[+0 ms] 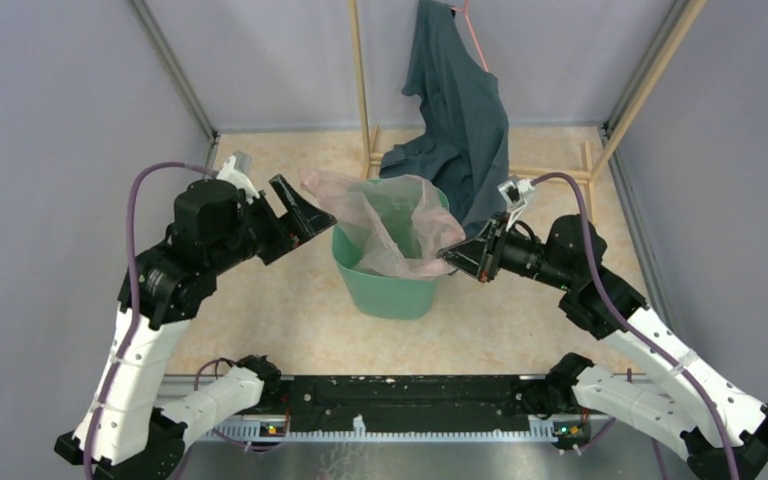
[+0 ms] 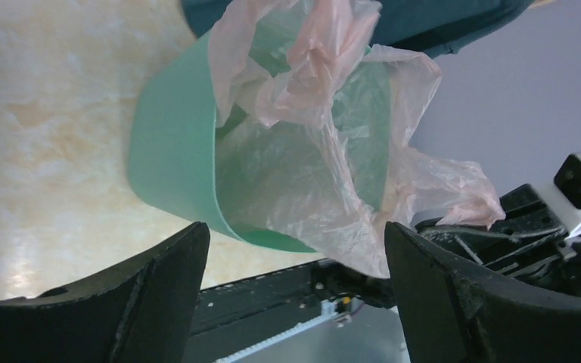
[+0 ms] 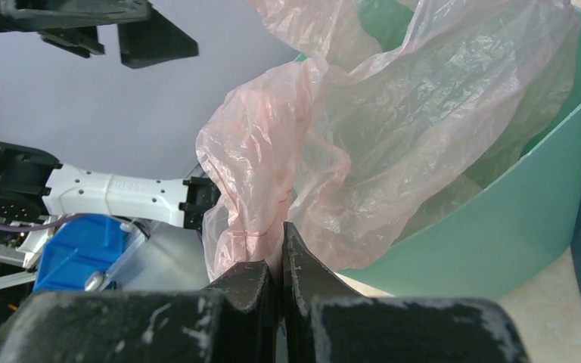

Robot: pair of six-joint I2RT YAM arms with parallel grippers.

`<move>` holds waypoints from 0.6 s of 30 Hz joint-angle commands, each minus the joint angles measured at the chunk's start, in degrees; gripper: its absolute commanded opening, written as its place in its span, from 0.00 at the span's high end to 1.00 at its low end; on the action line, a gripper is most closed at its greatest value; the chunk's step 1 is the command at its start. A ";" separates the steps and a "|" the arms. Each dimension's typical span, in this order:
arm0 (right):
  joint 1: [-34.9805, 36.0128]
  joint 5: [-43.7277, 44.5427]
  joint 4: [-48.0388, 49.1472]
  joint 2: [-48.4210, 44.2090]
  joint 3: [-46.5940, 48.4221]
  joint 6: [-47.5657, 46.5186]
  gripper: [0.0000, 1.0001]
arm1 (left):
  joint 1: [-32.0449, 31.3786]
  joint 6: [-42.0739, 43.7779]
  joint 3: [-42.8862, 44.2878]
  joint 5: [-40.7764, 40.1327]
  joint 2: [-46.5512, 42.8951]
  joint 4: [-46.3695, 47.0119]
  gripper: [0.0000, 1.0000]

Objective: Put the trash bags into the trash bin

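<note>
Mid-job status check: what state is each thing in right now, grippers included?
Mint-green plastic trash bin: upright, open-topped.
Thin translucent pale pink plastic trash bag: partly inside the bin, crumpled, loose film sticking up over the rim.
Left gripper: open, empty.
Right gripper: shut on the bag's edge.
Dark teal cloth garment: hanging from wooden rack behind bin.

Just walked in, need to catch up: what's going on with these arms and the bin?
Two arms are working a pale pink trash bag into a mint-green trash bin. The bag sits partly inside, its top bunched above the rim. The right gripper has its jaws shut on the bag's edge at the bin's right side. The left gripper hovers at the left side, jaws wide open, holding nothing.
</note>
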 commanded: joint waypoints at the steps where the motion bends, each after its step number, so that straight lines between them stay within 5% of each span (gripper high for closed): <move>1: -0.16 -1.56 2.65 -1.42 1.48 -1.24 1.00 | 0.03 -15.96 -5.73 4.15 -1.21 10.98 0.11; 10: -0.21 -1.07 3.61 -3.14 0.23 -0.83 1.00 | 0.09 -23.15 -8.89 1.42 3.81 19.73 0.34; 18: -0.15 0.09 2.48 -3.46 0.34 -1.56 1.00 | 0.01 -20.87 -7.03 -10.13 5.91 13.53 0.37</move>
